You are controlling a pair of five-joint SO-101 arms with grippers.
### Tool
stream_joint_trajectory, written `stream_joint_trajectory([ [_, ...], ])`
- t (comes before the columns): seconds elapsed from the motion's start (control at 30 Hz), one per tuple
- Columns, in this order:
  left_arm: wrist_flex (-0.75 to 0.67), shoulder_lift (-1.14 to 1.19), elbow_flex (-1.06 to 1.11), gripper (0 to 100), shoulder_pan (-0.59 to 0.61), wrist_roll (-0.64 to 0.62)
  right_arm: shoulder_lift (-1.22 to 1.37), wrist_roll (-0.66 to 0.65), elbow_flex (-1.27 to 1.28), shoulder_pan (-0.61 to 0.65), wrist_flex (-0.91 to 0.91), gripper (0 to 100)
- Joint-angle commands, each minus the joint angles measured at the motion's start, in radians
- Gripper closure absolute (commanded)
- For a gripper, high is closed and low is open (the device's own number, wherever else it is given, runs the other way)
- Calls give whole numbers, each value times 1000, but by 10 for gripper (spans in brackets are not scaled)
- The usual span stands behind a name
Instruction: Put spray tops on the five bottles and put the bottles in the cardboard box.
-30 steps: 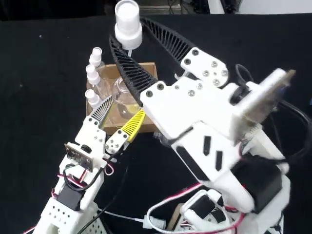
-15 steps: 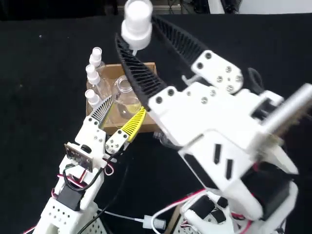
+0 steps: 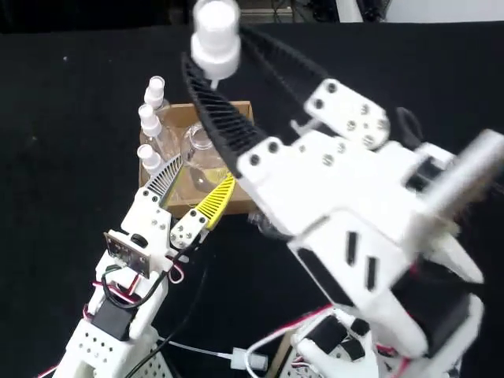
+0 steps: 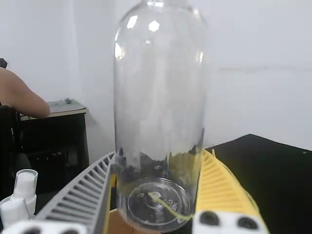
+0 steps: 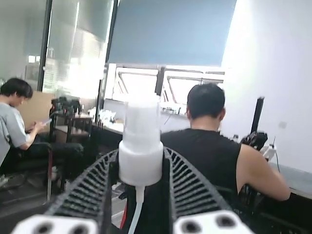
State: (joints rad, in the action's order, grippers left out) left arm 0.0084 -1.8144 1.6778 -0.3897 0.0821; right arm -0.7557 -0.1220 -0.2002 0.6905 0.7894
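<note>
- My left pincer (image 3: 201,172) is clamped on a clear bottle (image 3: 200,153) with a bare neck. It stands upright at the box (image 3: 239,110); I can't tell whether its base rests on the cardboard.
- My right pincer (image 3: 214,55) grips a spray top (image 3: 215,31) between its black fingers. The tube (image 5: 138,207) hangs down, and the top is well above the bottle's mouth.
- Three capped bottles (image 3: 148,120) stand in a row along one side of the box, just beside the held bottle.
- As I read it, I'm capping a fourth bottle: the top is lifted but not yet over the neck.
- Next I need to line the top up over the mouth, feed the tube in first, then lower and seat it.
- The left grip must hold the bottle plumb; the tube could catch on the rim.
</note>
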Motion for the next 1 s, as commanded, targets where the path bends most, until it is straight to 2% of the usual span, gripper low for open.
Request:
stream_joint_trajectory([
  [0.0, 2, -9, 22, 905, -5, -9, 13, -2, -51, 18, -28, 987],
  [0.43, 2, -9, 22, 905, -5, -9, 15, -2, -27, 20, -31, 987],
  [0.57, 2, -9, 22, 905, -12, -9, 10, -2, -27, 78, -26, 987],
  [0.97, 2, -9, 22, 905, -8, -11, 10, -11, -25, 100, 71, 987],
])
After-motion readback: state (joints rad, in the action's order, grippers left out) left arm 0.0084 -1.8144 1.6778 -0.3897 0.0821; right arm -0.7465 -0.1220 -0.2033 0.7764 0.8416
